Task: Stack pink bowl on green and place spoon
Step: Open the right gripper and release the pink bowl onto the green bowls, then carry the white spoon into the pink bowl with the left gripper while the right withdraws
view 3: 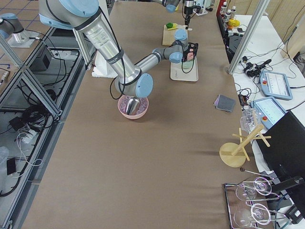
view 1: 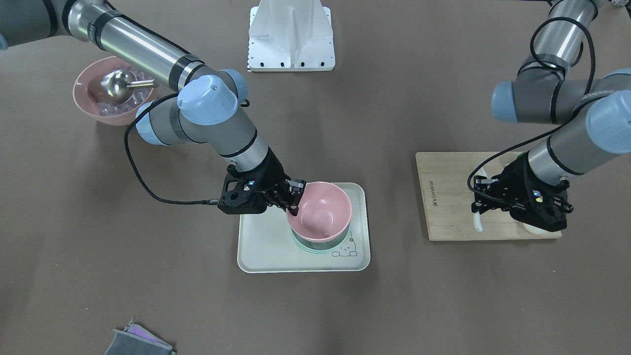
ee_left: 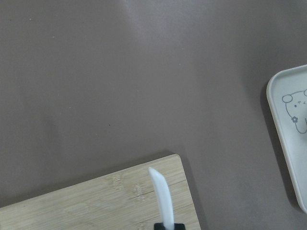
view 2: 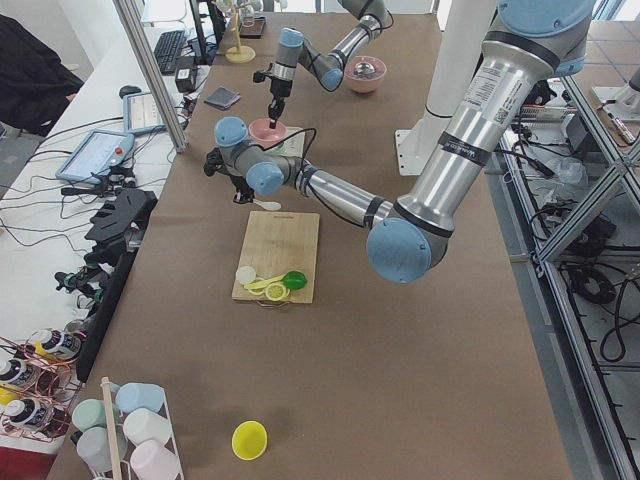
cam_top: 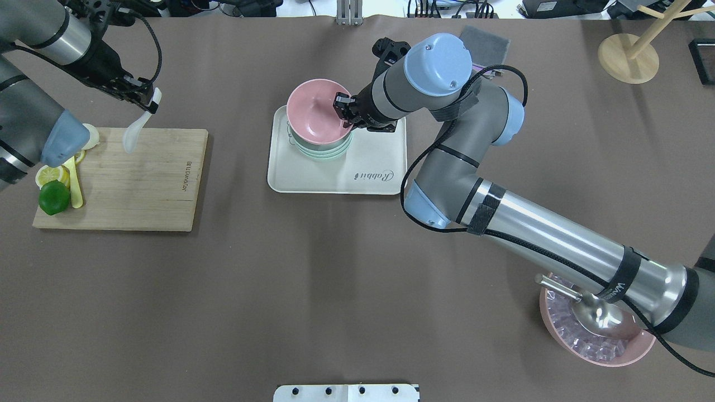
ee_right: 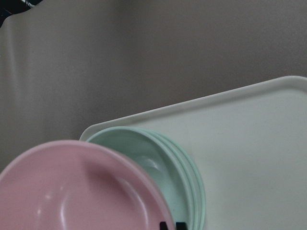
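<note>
The right jaws are pinched narrow on the rim of the pink bowl, one finger inside the wall and one outside, so the bowl hangs out ahead of the fingertips. Directly beneath jaws and bowl sits the green bowl on the tray. In the wrist view the pink rim rides off-centre and tilted over it, so I judge it not yet nested. To do this well, level the wrist, shift the bowl until the two rims are concentric, and lower until it seats. Then part the jaws just enough to clear the wall and lift straight up.

The left jaws are closed thin on the handle of the white spoon. Its scoop hangs below them over the corner of the cutting board on the desk. The spoon should wait until the right arm is clear.
</note>
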`<state>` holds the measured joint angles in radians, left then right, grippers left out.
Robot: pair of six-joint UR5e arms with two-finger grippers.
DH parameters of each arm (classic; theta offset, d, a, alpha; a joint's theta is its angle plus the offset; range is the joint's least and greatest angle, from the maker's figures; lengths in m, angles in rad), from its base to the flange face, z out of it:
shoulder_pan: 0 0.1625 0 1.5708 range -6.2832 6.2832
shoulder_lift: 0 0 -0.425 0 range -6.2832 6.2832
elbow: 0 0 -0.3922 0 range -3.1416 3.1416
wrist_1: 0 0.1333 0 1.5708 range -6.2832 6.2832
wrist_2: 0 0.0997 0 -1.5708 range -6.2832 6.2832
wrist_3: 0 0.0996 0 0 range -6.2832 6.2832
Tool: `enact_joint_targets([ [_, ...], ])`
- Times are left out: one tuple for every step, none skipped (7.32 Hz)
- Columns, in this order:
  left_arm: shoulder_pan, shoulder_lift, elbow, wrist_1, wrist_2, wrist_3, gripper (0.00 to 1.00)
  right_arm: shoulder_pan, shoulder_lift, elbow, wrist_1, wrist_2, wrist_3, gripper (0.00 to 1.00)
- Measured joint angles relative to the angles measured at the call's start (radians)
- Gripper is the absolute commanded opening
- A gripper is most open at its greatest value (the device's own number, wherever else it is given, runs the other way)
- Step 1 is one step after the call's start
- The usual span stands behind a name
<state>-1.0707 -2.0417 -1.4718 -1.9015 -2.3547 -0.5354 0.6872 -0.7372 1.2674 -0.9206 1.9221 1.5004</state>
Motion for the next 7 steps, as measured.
enact_joint_targets([
  [0.000,0.000,0.000,0.000,0.000,0.000,0.00,0.000,0.003,0.000,0.000,-0.011,0.005,0.35],
  [0.000,0.000,0.001,0.000,0.000,0.000,0.00,0.000,0.005,-0.001,0.000,-0.019,0.008,0.35],
  [0.000,0.000,0.001,0.000,0.000,0.000,0.00,0.000,0.007,-0.003,0.000,-0.025,0.011,0.35],
  [0.000,0.000,0.001,0.000,0.000,0.000,0.00,0.000,0.009,-0.006,0.000,-0.031,0.014,0.48],
  [0.000,0.000,0.001,0.000,0.000,0.000,0.00,0.003,0.011,-0.008,0.000,-0.033,0.015,0.99],
  [0.000,-0.005,0.001,0.003,0.000,-0.002,0.00,0.011,0.013,-0.006,0.000,-0.029,0.016,1.00],
  [0.000,-0.019,0.001,0.005,0.001,-0.022,0.00,0.025,0.014,0.001,0.000,-0.014,0.016,1.00],
])
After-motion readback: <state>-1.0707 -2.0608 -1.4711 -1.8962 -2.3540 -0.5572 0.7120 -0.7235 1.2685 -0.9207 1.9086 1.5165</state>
